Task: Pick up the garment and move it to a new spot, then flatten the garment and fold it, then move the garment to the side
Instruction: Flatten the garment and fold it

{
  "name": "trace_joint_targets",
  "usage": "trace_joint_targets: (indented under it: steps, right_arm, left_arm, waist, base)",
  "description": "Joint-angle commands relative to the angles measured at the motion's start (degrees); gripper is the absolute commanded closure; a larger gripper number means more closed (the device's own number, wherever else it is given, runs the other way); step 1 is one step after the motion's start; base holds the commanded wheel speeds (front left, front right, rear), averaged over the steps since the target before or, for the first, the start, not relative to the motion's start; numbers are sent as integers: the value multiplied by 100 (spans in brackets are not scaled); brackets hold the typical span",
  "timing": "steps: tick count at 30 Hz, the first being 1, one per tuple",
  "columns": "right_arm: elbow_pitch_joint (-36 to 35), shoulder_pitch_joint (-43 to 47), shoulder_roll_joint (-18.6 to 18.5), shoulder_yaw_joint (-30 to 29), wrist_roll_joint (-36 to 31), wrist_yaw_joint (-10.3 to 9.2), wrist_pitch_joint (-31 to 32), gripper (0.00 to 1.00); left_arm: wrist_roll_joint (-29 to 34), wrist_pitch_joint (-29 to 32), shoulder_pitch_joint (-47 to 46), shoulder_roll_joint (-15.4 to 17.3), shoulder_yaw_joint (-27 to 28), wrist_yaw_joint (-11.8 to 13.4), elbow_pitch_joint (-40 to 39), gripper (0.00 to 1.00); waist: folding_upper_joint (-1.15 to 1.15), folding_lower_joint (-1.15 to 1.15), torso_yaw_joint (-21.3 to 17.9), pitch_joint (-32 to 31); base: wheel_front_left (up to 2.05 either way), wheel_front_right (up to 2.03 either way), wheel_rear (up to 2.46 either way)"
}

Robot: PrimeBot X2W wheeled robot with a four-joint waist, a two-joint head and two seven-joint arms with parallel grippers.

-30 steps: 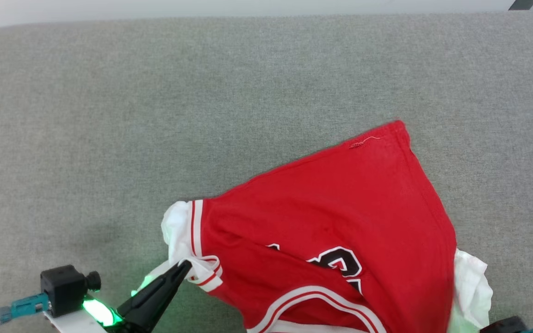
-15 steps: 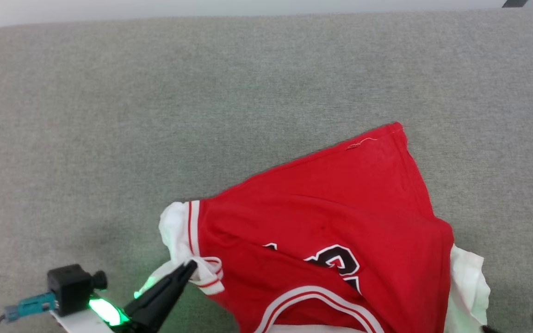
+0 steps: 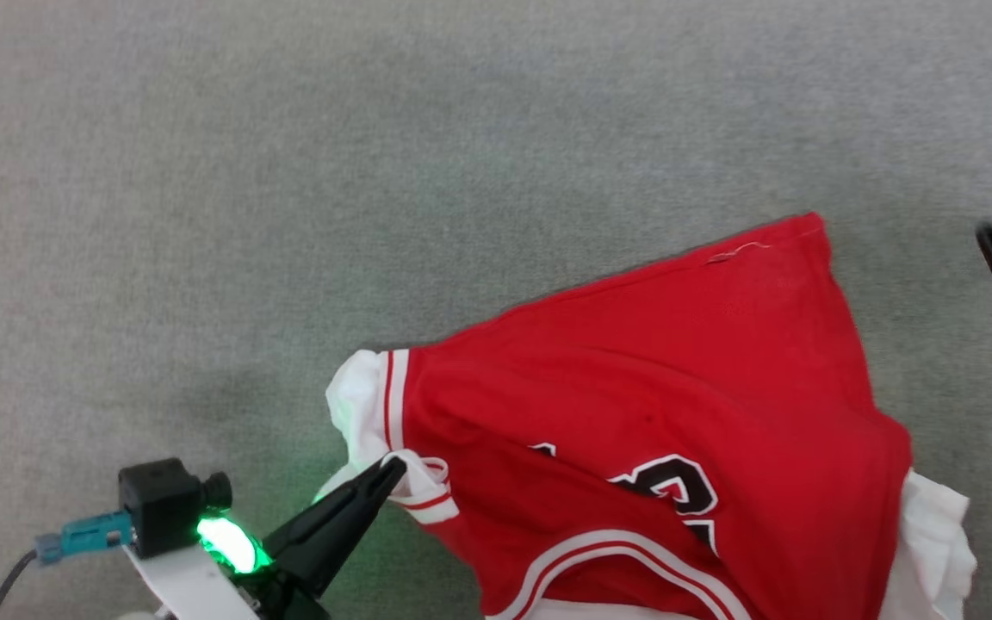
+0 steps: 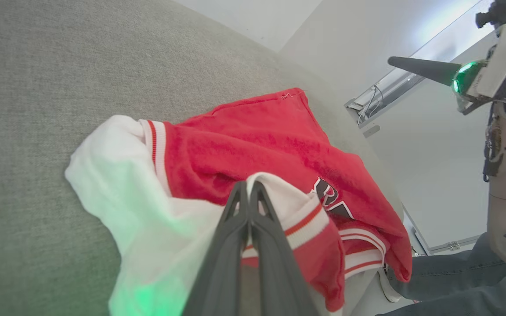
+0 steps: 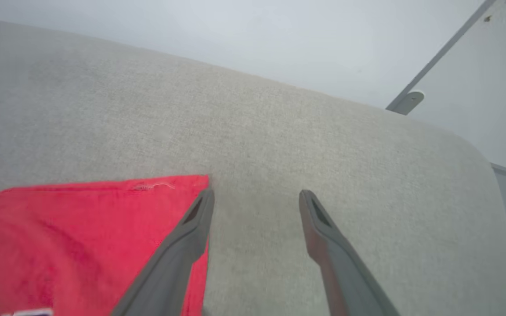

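Two claws: my left gripper (image 3: 393, 468) clamps the garment (image 3: 660, 362) at its near-left sleeve; my right gripper (image 5: 256, 194) stands apart beside its far corner.

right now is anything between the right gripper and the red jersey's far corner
Nothing visible. The right gripper hangs open beside the garment, close to its far corner, with bare grey upholstery between them. The left gripper is shut on a sleeve.
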Motion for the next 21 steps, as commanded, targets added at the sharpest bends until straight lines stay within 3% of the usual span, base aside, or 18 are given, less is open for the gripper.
trace_joint_targets:
  steps: [1, 8, 16, 17, 19, 21]
  right_arm:
    - [209, -166, 108, 145, -140, -9, -57, 0]
    - [2002, -1122, 445, 714, -681, -9, 43, 0]
    - [2457, -952, 512, 933, -697, -9, 679, 0]
    - [2474, -892, 541, 959, -683, -9, 762, 51]
    - [2451, -871, 615, 956, -614, -9, 727, 100]
    - [2396, -955, 681, 937, -607, -9, 517, 100]
  left_arm:
    - [-9, 5, -93, -26, -27, 12, -20, 100]
    - [-25, 5, -487, -36, -239, 12, 9, 100]
    - [-69, 5, -644, -53, -274, 11, 58, 100]
    - [-81, 5, -649, -50, -260, 12, 67, 100]
    - [-68, 5, -664, -3, -302, 11, 64, 100]
    - [-34, 5, -726, 73, -370, 11, 50, 100]
  waist:
    - [0, 0, 183, 196]
    - [0, 0, 461, 496]
    - [0, 0, 473, 627]
    - [0, 0, 452, 633]
    - [0, 0, 407, 640]
    - [0, 0, 354, 641]
  base:
    - [0, 0, 0]
    - [0, 0, 0]
    - [0, 0, 0]
    - [0, 0, 0]
    - [0, 0, 0]
    - [0, 0, 0]
